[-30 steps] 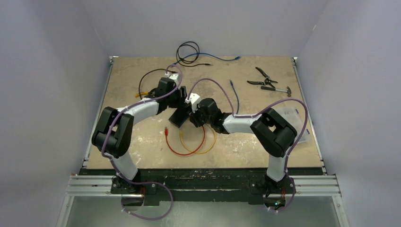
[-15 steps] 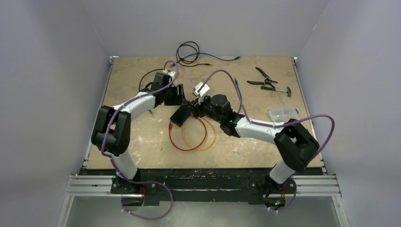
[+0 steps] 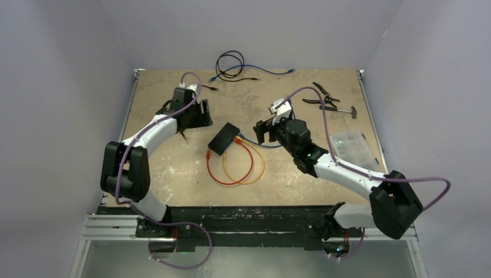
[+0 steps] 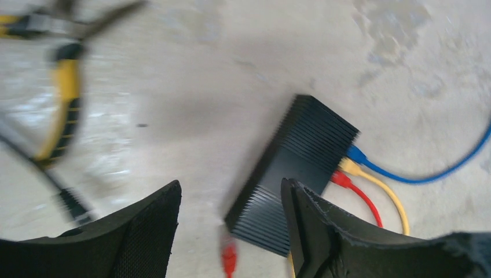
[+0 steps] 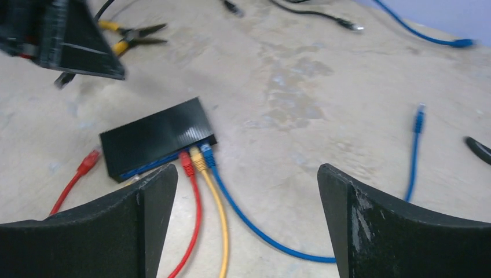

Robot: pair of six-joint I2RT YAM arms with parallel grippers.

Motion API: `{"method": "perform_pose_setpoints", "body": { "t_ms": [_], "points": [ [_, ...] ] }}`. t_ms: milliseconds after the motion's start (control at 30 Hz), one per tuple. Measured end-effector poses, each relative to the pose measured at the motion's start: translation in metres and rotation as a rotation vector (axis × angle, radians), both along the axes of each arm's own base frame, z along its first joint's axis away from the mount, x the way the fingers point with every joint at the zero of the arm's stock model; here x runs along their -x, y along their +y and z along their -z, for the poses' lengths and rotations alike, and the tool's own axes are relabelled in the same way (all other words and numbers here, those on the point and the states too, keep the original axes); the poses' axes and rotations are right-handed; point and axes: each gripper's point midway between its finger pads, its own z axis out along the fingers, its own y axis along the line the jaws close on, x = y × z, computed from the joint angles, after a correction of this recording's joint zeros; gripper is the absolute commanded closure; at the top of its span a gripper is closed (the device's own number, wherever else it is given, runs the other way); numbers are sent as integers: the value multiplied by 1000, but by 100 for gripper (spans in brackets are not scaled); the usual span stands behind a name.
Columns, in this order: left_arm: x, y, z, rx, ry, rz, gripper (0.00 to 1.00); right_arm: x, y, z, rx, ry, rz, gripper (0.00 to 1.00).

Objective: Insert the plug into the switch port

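The black switch [image 3: 224,139] lies flat on the table with nothing holding it. A red plug [image 5: 185,162], a yellow plug [image 5: 197,157] and a blue plug [image 5: 206,153] sit side by side in its ports. The left wrist view shows the switch [image 4: 301,168] and the blue plug [image 4: 356,155] too. My left gripper [image 3: 198,111] is back-left of the switch, open and empty [image 4: 230,191]. My right gripper [image 3: 262,132] hangs to the switch's right, wide open [image 5: 246,174], above the blue cable [image 5: 260,231] and not touching it.
A loose red plug [image 4: 228,255] lies by the switch's near end. Yellow-handled pliers [image 4: 63,98] lie by the left gripper. A loose blue cable end [image 5: 418,116], black pliers [image 3: 321,95], a hammer [image 3: 339,109], a clear plastic case and a coiled black cable [image 3: 230,61] lie further off.
Both grippers have drawn away from the switch, the left one back-left and the right one to the right. The right jaws opened wide. The switch now lies flat with the blue plug in it.
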Motion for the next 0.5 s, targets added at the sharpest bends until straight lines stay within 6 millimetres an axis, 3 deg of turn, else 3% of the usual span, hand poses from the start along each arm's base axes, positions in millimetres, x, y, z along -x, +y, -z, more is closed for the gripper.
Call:
{"method": "perform_pose_setpoints", "body": {
  "t_ms": [100,233,400,500],
  "points": [
    [-8,40,-16,-54,-43,-127,33,-2,-23,-14,-34,-24,75,6],
    [-16,89,-23,-93,-59,-296,33,1,-30,-18,-51,-33,105,6],
    [-21,139,-18,-67,-40,-470,33,5,-38,0,-30,-1,129,2],
    [-28,160,-3,-24,-13,-541,34,7,-43,6,-23,10,142,1]
  ]
}}
